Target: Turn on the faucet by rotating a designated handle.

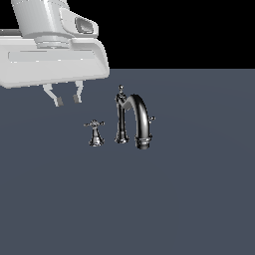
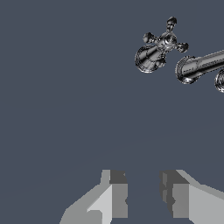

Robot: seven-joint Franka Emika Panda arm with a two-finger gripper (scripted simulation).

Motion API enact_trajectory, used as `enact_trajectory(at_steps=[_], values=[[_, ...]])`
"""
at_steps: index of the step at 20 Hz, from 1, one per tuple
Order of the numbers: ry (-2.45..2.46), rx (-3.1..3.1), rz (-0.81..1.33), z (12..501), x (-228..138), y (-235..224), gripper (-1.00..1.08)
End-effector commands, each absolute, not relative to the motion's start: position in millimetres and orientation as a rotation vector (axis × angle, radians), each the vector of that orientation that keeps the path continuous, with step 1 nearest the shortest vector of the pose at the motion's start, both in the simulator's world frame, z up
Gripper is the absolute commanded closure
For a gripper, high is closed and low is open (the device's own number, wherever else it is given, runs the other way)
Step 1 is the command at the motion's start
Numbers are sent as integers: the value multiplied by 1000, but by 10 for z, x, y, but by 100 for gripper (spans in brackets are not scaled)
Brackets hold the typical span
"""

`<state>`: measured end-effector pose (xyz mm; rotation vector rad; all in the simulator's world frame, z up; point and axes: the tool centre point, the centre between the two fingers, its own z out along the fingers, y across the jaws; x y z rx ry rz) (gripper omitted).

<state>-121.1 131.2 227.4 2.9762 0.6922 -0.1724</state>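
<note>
The gripper point(image 1: 67, 101) hangs empty with jaws apart, above the handle point(image 1: 94, 132), which stands beside the faucet point(image 1: 134, 119) on the exterior view's left. Descending carelessly, a finger may strike the spout or slip off the small cross. Only the wrist view shows the cross arms from above point(image 2: 164, 41)

On the floor point(image 1: 174, 199), the handle point(image 1: 94, 132) stood just beside the faucet point(image 1: 135, 121), toward the exterior view's left, apart from its post. The gripper point(image 1: 67, 100) hung above the floor, up and to the exterior view's left of the handle, well clear of it.
</note>
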Motion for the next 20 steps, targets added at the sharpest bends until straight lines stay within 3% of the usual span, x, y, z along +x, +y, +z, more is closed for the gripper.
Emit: enact_trajectory(at_steps=[1, 4, 5, 6, 7, 8, 9, 10, 11, 13, 14, 15, 16, 17, 18, 19, 20], values=[[652, 2993, -111, 2082, -818, 1008, 49], [876, 2910, -106, 1651, -707, 1113, 22], [954, 2859, -41, 1667, -475, 1158, 15], [1054, 2830, -36, 1497, -486, 1304, -29], [1086, 2793, -13, 1429, -334, 1214, -7], [1152, 2773, -17, 1308, -265, 1168, -26], [1276, 2700, 21, 1221, -170, 1417, 31], [1304, 2683, 30, 1245, -216, 1532, 31], [1335, 2713, -9, 1010, -350, 1654, -22], [1367, 2659, 46, 869, -122, 1758, 81], [1238, 2698, -13, 750, 108, 816, 1], [1227, 2701, -18, 737, 118, 777, 1], [1226, 2646, 73, 847, 371, 482, -59], [1219, 2638, -73, 895, 198, 138, -41], [1215, 2633, -132, 680, 207, 110, -41], [1181, 2690, -6, 722, 463, 232, -49], [1175, 2699, 15, 785, 450, 193, -49]])
